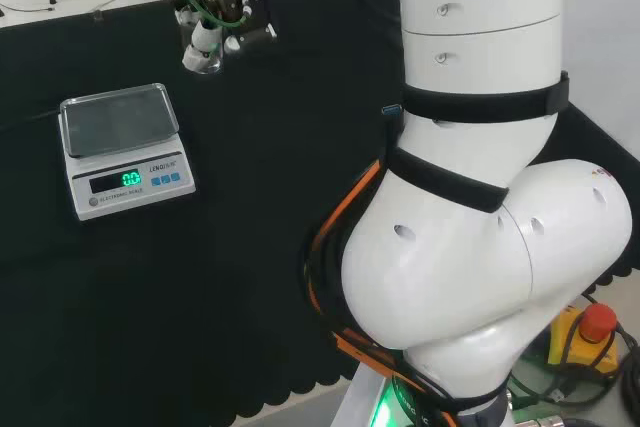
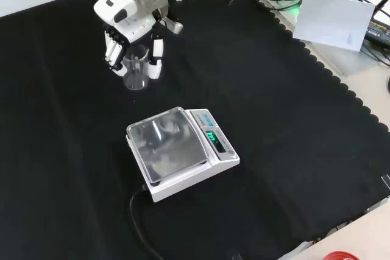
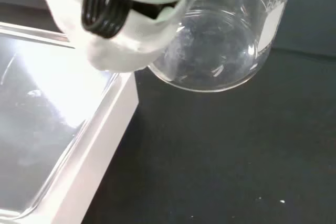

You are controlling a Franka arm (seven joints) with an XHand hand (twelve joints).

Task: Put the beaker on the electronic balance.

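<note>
The bench [image 2: 292, 150], covered w/ black cloth, is seen in head & front views. The white arm [image 1: 480, 197] is seen large at the right of the head view. The electronic balance [image 2: 180, 152] is placed near mid-cloth in the front view, pan bare, green digits lit on its display; in the head view it is seen at left [image 1: 122, 149]. A black cable [image 2: 139, 223] is run from its lower left corner in the front view. The hand [image 2: 131, 25] is held above & left of the balance in the front view, fingers curled down around the glass beaker [image 2: 136, 72], w/ fingers at both its sides. The beaker is kept upright, apart from the balance. In the wrist view the beaker's clear base [image 3: 210, 51] is seen just beside the balance pan's edge [image 3: 100, 145]; whether it is touching the cloth cannot be told.
</note>
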